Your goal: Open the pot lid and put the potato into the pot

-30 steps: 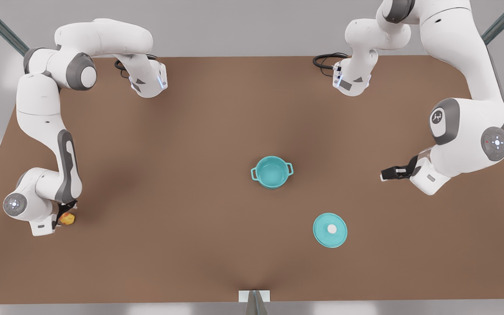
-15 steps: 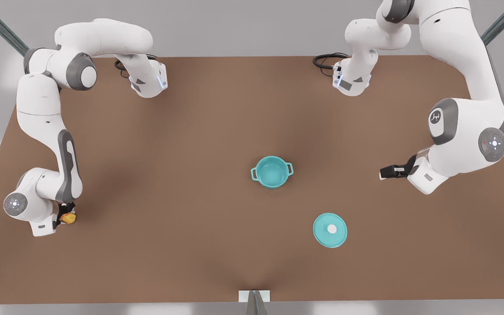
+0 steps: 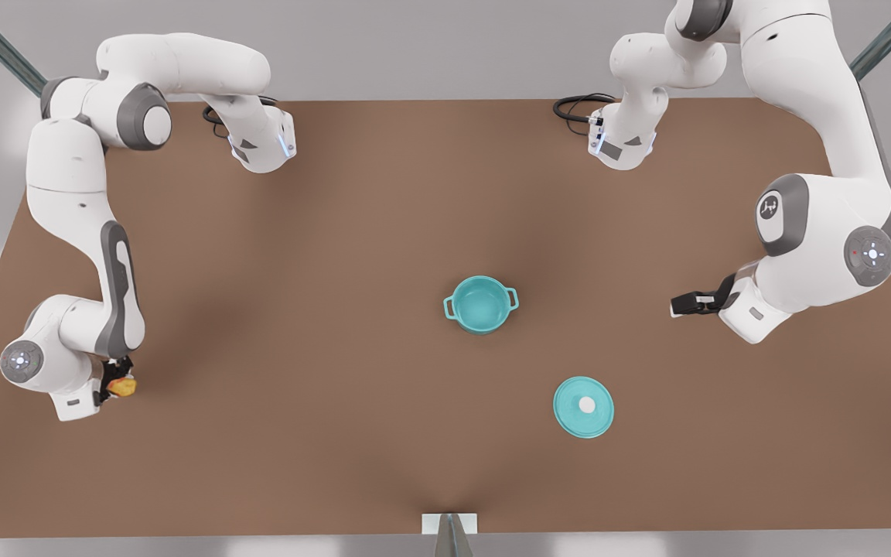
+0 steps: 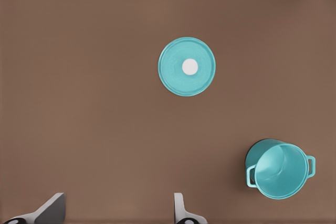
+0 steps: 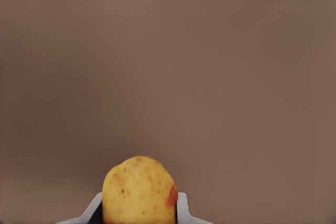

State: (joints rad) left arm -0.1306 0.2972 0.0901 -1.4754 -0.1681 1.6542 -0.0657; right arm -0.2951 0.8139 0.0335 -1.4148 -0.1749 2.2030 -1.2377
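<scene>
Right end effector point(image 3: 122, 384) sits low at the front view's left edge of the brown table point(image 3: 337, 348), fingers point(image 5: 182, 208) clamped on the potato point(image 3: 124, 385). In the right wrist view the potato point(image 5: 139, 190) shows yellow with a reddish patch on one flank, a finger pressed against each side.

Left end effector point(image 3: 677, 306) hangs at the front view's right, well apart from pot and lid, fingers spread and holding nothing. The left wrist view shows its two fingertips point(image 4: 179, 208) set wide over bare table; this arm waits.

Pot point(image 3: 481, 304) stands upright near the table's middle, uncovered, teal inside, a loop handle on each side. Pot lid point(image 3: 584, 407) lies flat on the table, knob up, apart from the pot and nearer the camera, toward the front view's right. The left wrist view has lid point(image 4: 187, 66) and pot point(image 4: 280, 169) separate, not touching.
</scene>
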